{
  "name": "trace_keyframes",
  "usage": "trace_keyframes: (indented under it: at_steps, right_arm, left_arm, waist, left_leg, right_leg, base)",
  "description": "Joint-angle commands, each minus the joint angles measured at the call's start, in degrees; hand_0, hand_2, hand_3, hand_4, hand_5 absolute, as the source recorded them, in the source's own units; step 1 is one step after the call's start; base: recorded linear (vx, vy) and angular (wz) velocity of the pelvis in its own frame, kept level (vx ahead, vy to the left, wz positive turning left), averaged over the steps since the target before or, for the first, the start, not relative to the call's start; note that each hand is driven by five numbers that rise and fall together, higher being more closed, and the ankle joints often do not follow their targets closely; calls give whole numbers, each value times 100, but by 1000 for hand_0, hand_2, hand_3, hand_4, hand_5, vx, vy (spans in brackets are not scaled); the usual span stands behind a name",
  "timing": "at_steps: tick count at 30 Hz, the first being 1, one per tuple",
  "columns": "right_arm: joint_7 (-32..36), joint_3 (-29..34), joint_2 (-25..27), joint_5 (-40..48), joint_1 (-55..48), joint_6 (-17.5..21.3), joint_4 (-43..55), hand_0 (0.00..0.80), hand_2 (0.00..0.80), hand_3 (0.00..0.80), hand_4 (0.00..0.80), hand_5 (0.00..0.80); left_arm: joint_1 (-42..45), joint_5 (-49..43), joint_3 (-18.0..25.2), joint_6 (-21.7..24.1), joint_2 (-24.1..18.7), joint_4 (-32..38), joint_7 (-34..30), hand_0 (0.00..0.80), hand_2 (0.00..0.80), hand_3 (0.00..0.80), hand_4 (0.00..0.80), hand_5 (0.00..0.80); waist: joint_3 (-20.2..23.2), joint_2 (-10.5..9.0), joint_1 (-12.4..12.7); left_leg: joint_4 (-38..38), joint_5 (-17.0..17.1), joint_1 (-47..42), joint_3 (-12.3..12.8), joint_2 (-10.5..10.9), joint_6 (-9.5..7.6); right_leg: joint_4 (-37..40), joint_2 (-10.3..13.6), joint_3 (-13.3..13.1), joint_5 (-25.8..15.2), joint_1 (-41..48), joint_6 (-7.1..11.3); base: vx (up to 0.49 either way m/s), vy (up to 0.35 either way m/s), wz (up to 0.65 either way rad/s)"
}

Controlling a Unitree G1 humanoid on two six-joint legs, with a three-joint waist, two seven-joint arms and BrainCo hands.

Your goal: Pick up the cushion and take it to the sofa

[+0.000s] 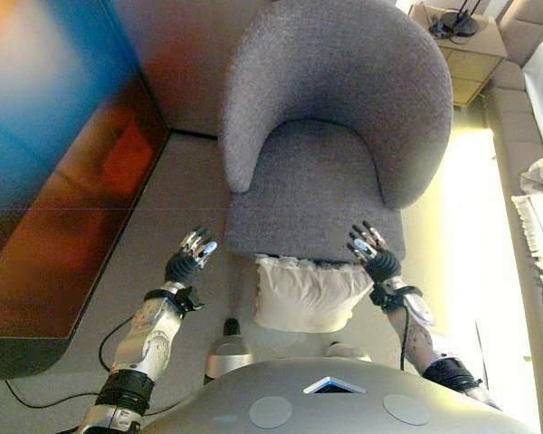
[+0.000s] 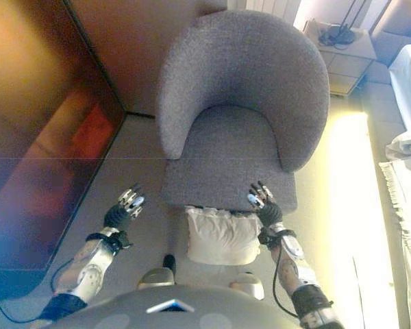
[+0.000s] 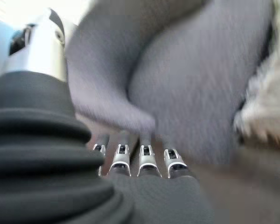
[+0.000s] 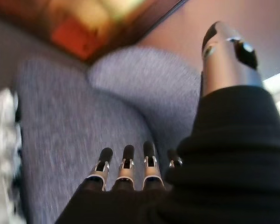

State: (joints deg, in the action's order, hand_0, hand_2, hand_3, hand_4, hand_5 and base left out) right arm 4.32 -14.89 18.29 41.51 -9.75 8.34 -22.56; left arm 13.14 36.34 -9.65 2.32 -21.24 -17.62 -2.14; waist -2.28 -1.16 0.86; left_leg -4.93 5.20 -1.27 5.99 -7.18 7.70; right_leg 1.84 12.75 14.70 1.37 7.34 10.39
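Note:
A white ruffled cushion point(image 1: 306, 291) leans against the front edge of a grey armchair point(image 1: 330, 136), just before me. My left hand point(image 1: 188, 258) hovers to the left of the cushion with its fingers straight, and it holds nothing. My right hand point(image 1: 374, 250) hangs at the cushion's right upper corner, over the chair seat's front, fingers also straight and empty. In the left wrist view the cushion point(image 3: 266, 98) shows off to one side of the fingers point(image 3: 147, 158). The right wrist view shows the cushion point(image 4: 2, 149) beside the grey seat point(image 4: 74, 121).
A large dark screen point(image 1: 54, 154) stands on the left. A sofa point(image 1: 529, 154) with white cloth runs along the right side. A small side table point(image 1: 462, 45) stands behind the armchair at the far right.

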Motion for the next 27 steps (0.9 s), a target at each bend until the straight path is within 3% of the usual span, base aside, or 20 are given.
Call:
trace_keyframes:
  at_steps: [1,3,7,10,14,17,19,21,24,27]
  right_arm:
    - [-340,192,-181,-288,489,209,-228,0,0,0,0,0]
    - [-490,325,-215,-347,518,139,-432,0,0,0,0,0]
    - [-643,377,6,-571,909,312,-1052,0,0,0,0,0]
    - [-934,303,189,-476,1484,460,-1579,0,0,0,0,0]
    - [-1230,308,263,-395,2380,511,-2308,0,0,0,0,0]
    - [-1502,204,294,-743,2949,361,-2564,0,0,0,0,0]
    - [-1626,79,360,-794,3163,252,-2565,0,0,0,0,0]
    - [-1654,89,438,-803,3235,311,-2645,0,0,0,0,0]
    - [-1758,173,570,-727,3506,452,-2930,0,0,0,0,0]
    - [-1853,207,668,-604,4036,518,-3302,0,0,0,0,0]
  left_arm:
    - [-592,-382,103,478,-20,-177,187,0,0,0,0,0]
    - [-643,-439,45,518,10,-227,248,0,0,0,0,0]
    - [-1097,-392,-266,599,-96,-498,226,0,0,0,0,0]
    - [-1494,-449,-528,708,-220,-862,226,0,0,0,0,0]
    - [-2171,-289,-829,859,-364,-1262,314,0,0,0,0,0]
    - [-2523,-66,-844,949,-397,-1385,252,0,0,0,0,0]
    - [-2672,-52,-880,1019,-328,-1444,271,0,0,0,0,0]
    - [-2856,-15,-1002,1069,-293,-1539,318,0,0,0,0,0]
    - [-3361,77,-1138,1058,-130,-1829,243,0,0,0,0,0]
    - [-3903,148,-1271,1106,86,-2162,196,0,0,0,0,0]
  waist:
    - [-238,-32,126]
    - [-368,-38,137]
    - [-792,1,227]
    - [-1265,70,220]
    - [-1706,136,201]
    - [-1969,155,182]
    - [-2106,183,136]
    - [-2263,231,67]
    - [-2462,397,-92]
    - [-2536,563,-183]
  left_leg:
    - [987,-383,243,245,-548,127]
    - [1287,-467,451,246,-534,129]
    - [1911,-639,1248,-43,-371,17]
    - [2395,-811,1703,-303,-302,-71]
    - [2714,-907,2387,-705,-376,132]
    - [3197,-880,3039,-727,-738,331]
    - [3280,-790,3334,-833,-933,424]
    - [3387,-745,3581,-937,-918,403]
    - [3686,-701,4085,-726,-956,405]
    - [3951,-783,4613,-1045,-649,274]
  right_leg:
    - [-306,629,87,-676,-607,314]
    - [-530,770,86,-674,-724,323]
    - [-1227,1051,-93,-620,-1345,235]
    - [-2129,1187,-540,-715,-2285,191]
    - [-1605,1446,-1048,-1260,-2952,341]
    - [-1837,1446,-907,-1179,-3466,456]
    - [-2283,1222,-1138,-895,-3839,461]
    - [-2643,1095,-1295,-666,-4112,429]
    - [-3082,1204,-1348,-480,-4502,353]
    - [-3418,1061,-1848,-435,-5149,233]
  base:
    - [38,16,-1]
    - [-31,8,2]
    - [-230,43,11]
    - [-216,-34,14]
    - [-163,-250,-14]
    - [-157,-185,20]
    - [-116,-59,-9]
    - [-73,-52,-26]
    - [-109,-84,29]
    - [-133,-44,44]
